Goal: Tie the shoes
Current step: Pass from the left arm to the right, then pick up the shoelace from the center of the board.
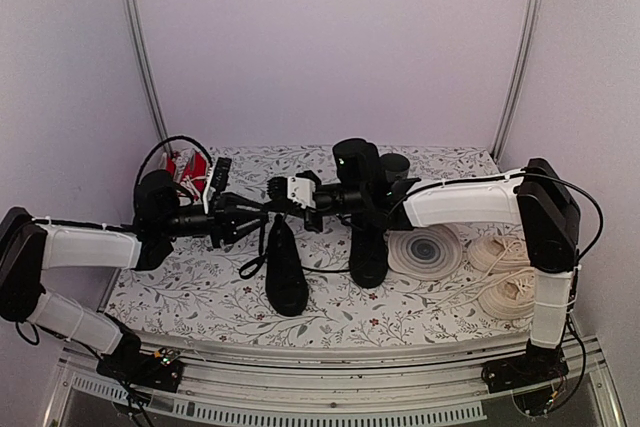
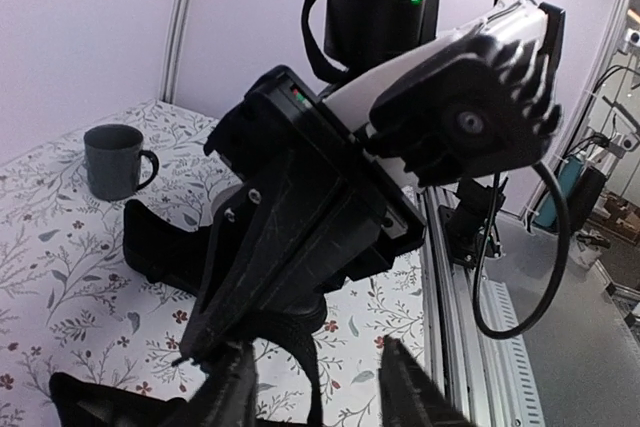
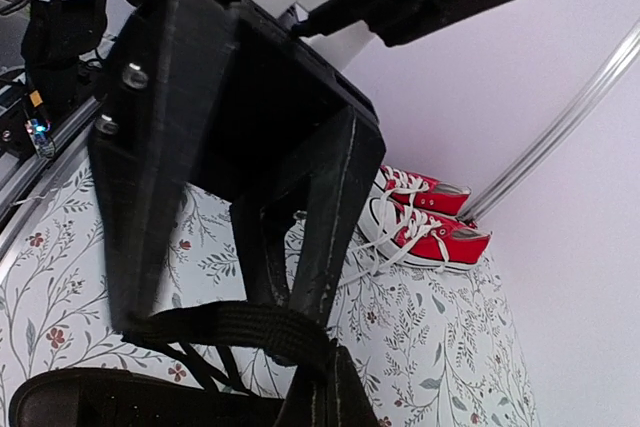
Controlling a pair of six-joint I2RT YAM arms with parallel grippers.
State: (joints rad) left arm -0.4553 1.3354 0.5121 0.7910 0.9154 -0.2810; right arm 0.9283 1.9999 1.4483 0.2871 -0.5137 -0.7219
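Two black shoes lie side by side mid-table, the left shoe (image 1: pixel 286 272) and the right shoe (image 1: pixel 368 247). Both grippers meet just above the left shoe's laces. My right gripper (image 1: pixel 274 188) (image 3: pixel 338 387) reaches in from the right and is shut on a black lace (image 3: pixel 240 325), which stretches flat across to the left. My left gripper (image 1: pixel 248 215) (image 2: pixel 320 392) faces it, open. A strand of black lace (image 2: pixel 306 362) hangs between its fingers (image 2: pixel 236 387), close to the left one and not pinched. Part of a black shoe (image 2: pixel 160 242) shows behind the right gripper's body.
Small red-and-white sneakers (image 1: pixel 190 169) (image 3: pixel 430 222) stand at the back left. A dark mug (image 1: pixel 396 165) (image 2: pixel 115 160) is at the back. A round grey ringed mat (image 1: pixel 426 247) and cream sneakers (image 1: pixel 510 275) lie to the right. The table's metal rail (image 2: pixel 450 277) runs along the near edge.
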